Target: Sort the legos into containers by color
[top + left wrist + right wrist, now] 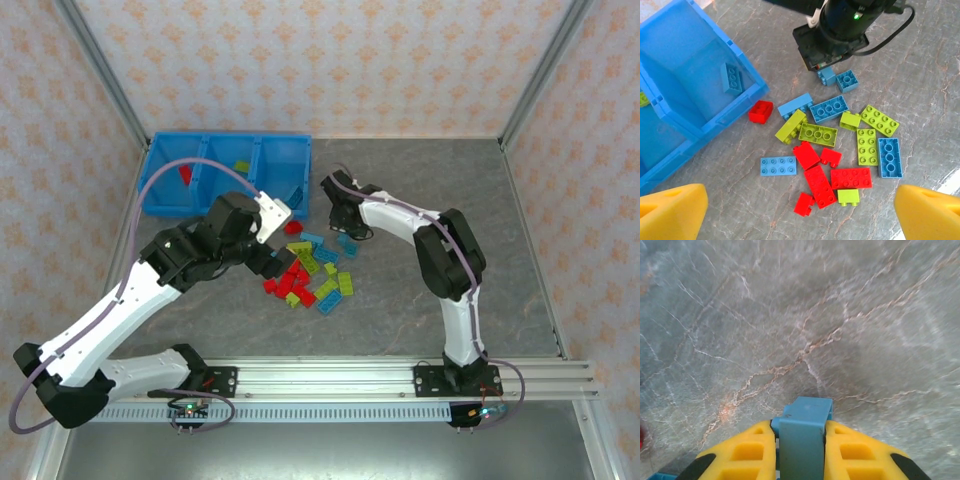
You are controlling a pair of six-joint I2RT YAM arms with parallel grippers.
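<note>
Right tool (800, 440) clamped on a light blue brick (805, 415) over the grey desk (790, 315). Left tool (800, 207) fingers wide apart above loose red, lime and blue legos (840, 145) heaped mid-desk, right of the blue three-compartment tray (255, 160). One blue piece (731, 78) lies in its right compartment.

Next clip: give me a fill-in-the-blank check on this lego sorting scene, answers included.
The held brick in the right claw is coloured ____. The left claw, above the loose legos, is ____ and holds nothing. The tray has ____ compartments. In the top view, the lone brick in its leftmost compartment is ____.
Answers: blue; open; three; red.
</note>
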